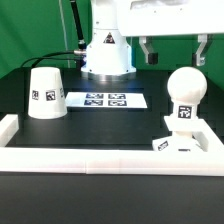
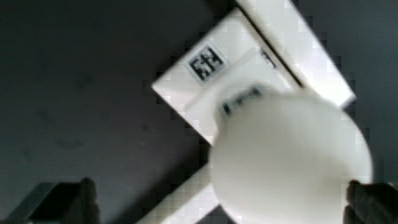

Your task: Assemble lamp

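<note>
Nearest, on the black table [image 1: 40, 190] by the white border rail [image 1: 100, 157], the low white tagged square base block [image 1: 180, 143] carries the upright white ball bulb [image 1: 186, 92]. Farther off stands the white cone shade [image 1: 45, 93]. Above, the jaws hang released, apart.

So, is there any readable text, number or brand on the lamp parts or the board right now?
No words, numbers or brands can be read.
Shade: black-and-white square tags, a pattern only.
Bulb: one tag, pattern only.
Base: tags, blurred in the wrist view.
Marker board: four tags, no text.
</note>
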You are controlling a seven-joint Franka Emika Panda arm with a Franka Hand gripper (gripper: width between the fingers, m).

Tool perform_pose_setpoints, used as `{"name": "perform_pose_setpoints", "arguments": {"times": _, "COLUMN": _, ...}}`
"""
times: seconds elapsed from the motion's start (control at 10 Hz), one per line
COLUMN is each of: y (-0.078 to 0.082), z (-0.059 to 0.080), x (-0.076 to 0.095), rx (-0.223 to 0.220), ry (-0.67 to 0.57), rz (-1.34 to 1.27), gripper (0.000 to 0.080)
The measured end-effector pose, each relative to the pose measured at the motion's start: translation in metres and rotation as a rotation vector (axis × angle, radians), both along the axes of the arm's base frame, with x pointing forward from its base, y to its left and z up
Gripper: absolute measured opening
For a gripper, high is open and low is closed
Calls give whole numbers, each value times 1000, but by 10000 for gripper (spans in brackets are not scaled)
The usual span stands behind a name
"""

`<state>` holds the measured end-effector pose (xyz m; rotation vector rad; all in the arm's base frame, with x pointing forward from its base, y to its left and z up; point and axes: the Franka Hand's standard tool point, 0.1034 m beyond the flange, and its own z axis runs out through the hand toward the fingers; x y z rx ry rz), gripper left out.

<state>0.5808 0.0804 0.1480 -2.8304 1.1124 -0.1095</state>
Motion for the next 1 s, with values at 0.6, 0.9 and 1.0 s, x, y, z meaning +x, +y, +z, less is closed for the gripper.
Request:
{"name": "perform_pose_setpoints", "arguments": {"times": 0.6, "y": 0, "z": 0, "x": 0, "rx": 0, "ry": 0, "rz": 0, "gripper": 699}}
{"name": "perform_pose_setpoints", "arguments": {"times": 0.9, "y": 0, "z": 0, "x": 0, "rx": 0, "ry": 0, "rz": 0, "gripper": 699}}
{"name": "perform_pose_setpoints", "arguments": {"times": 1.0, "y": 0, "z": 0, "x": 0, "rx": 0, "ry": 0, "rz": 0, "gripper": 699}}
